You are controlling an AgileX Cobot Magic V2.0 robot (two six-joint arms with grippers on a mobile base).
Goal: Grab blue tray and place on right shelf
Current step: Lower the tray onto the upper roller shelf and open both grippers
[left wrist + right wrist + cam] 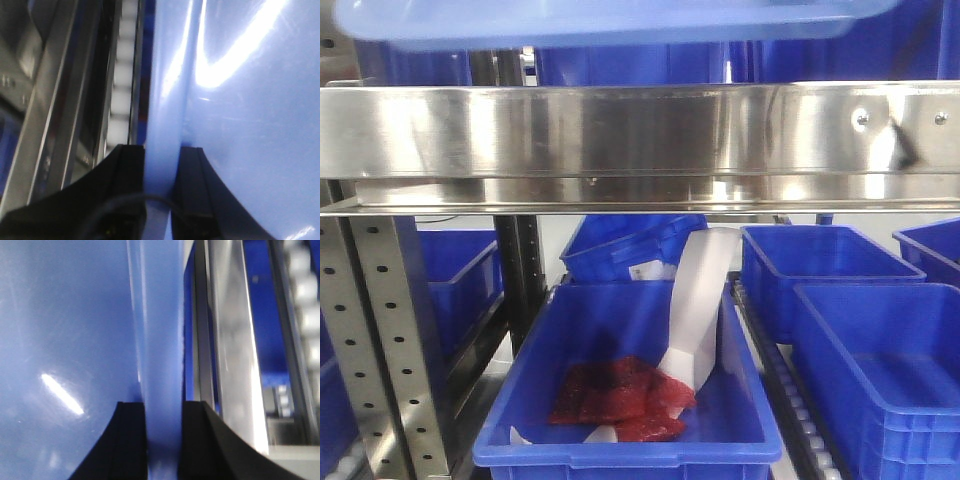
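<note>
On the front camera I had the blue tray [620, 20] high at the top of the picture, above the wide steel beam of the right shelf [620, 130]; whether it touched the beam I could not tell. My left tool [161, 156] was pinching the tray's flared rim, one black finger on each face, and my right tool [164, 407] clamped the rim likewise. White rollers [122, 75] ran just beside the left edge. Below the beam sat a deep blue bin [620, 455] holding red packets [620, 395] and a white strip [700, 300].
</note>
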